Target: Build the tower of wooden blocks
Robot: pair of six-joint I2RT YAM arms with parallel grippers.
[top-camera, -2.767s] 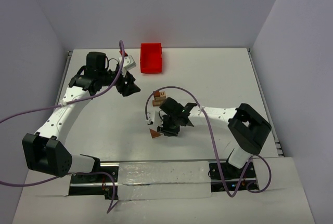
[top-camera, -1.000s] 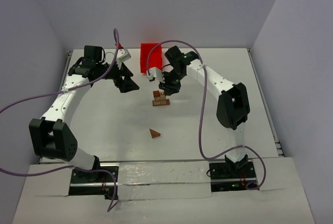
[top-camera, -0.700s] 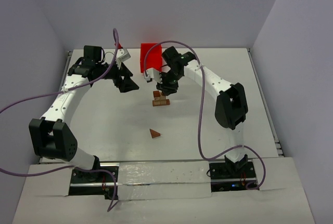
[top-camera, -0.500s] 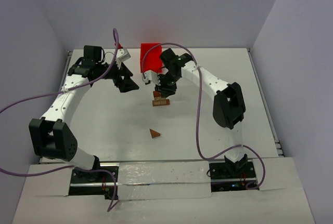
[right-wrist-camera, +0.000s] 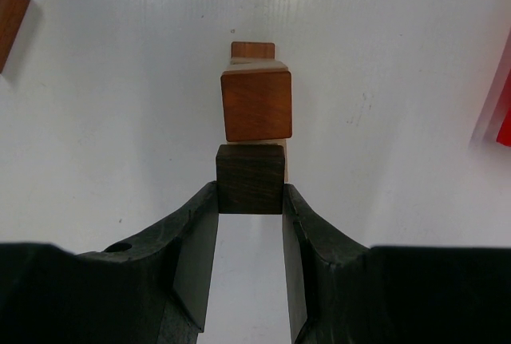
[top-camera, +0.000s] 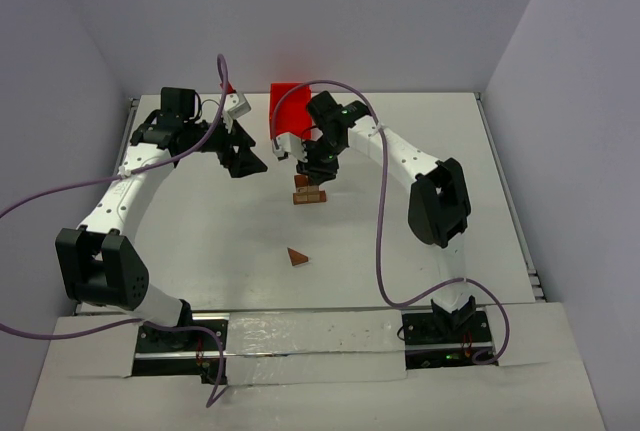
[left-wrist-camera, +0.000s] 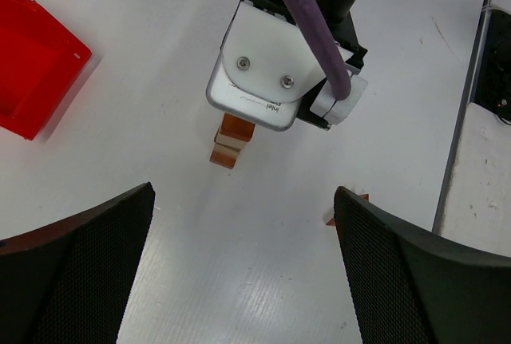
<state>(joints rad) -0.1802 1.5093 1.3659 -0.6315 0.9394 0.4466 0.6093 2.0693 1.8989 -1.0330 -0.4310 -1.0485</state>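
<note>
White table (top-camera: 200,221): wood block tower (top-camera: 309,191) stands mid-table; right gripper (right-wrist-camera: 249,200) clamped on dark block (right-wrist-camera: 250,168) at the tower; left gripper (left-wrist-camera: 243,196) spread, empty. Blocks likely light, rigid, easily toppled; pinch flat sides.

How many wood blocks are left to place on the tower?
2: a dark block held in the right hand at the tower; a reddish-brown wedge loose on the table, apart from it. Others may be hidden.
</note>
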